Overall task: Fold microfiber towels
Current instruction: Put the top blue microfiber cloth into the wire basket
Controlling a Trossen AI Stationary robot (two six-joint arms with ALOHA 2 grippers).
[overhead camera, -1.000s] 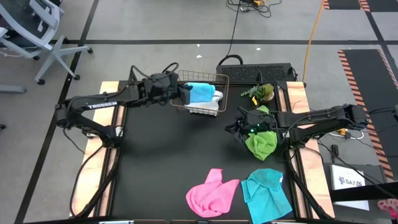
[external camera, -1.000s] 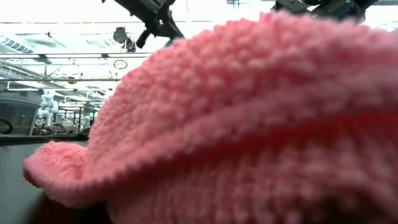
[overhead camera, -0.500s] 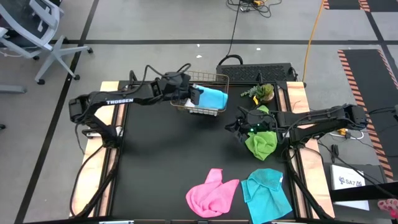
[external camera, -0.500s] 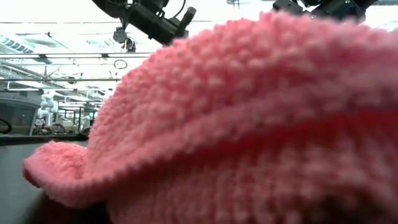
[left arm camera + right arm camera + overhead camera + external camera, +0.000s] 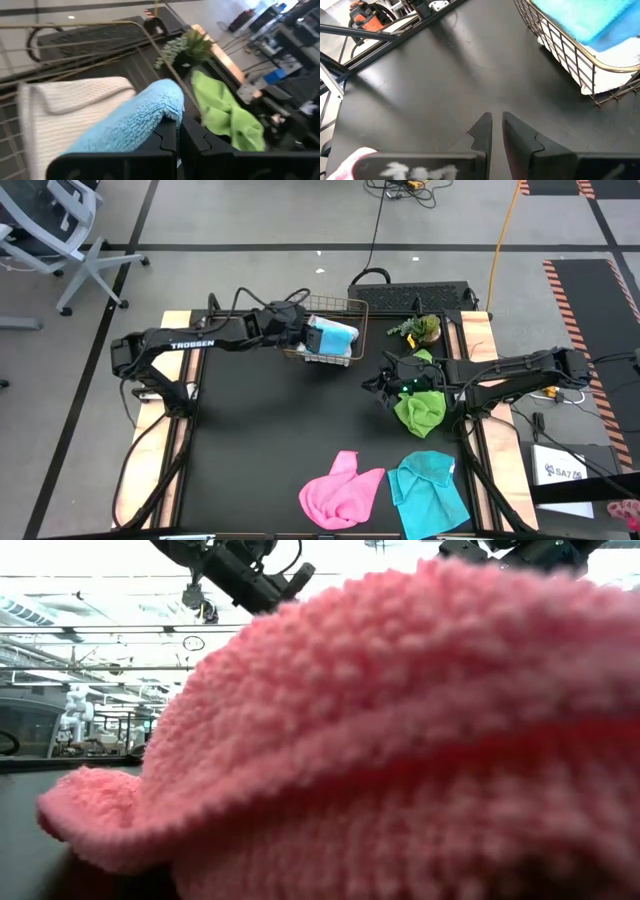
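Right at the near edge of the black tabletop [image 5: 250, 440], the pink towel [image 5: 341, 489] lies in a rumpled heap, so close to the low camera that its fuzzy pile fills almost that whole view. Just beside it, toward the near right corner, a cyan-blue towel [image 5: 430, 491] lies loosely spread with its edges crumpled. Moving up the right edge, the lime green towel [image 5: 420, 409] sits bunched near the middle of that side, and the right gripper [image 5: 496, 131] hovers right at it, its two dark fingers nearly pressed together with just a slim gap and nothing between them; the wrist view looks across bare black surface toward the basket. Farther back, by the far right corner, a small green plant [image 5: 419, 329] stands at the table's rim. Now to the far edge: the copper wire basket [image 5: 344, 307] sits there around the middle, and inside it a folded white-grey towel [image 5: 70, 112] lies flat with the second cyan-blue towel [image 5: 135, 122] resting on top. The left arm reaches across from the far left corner, and the left gripper [image 5: 178, 136] is at the basket, fingers pinched tight on the edge of that blue cloth. Beyond the table a black mat and cables lie on the grey floor.
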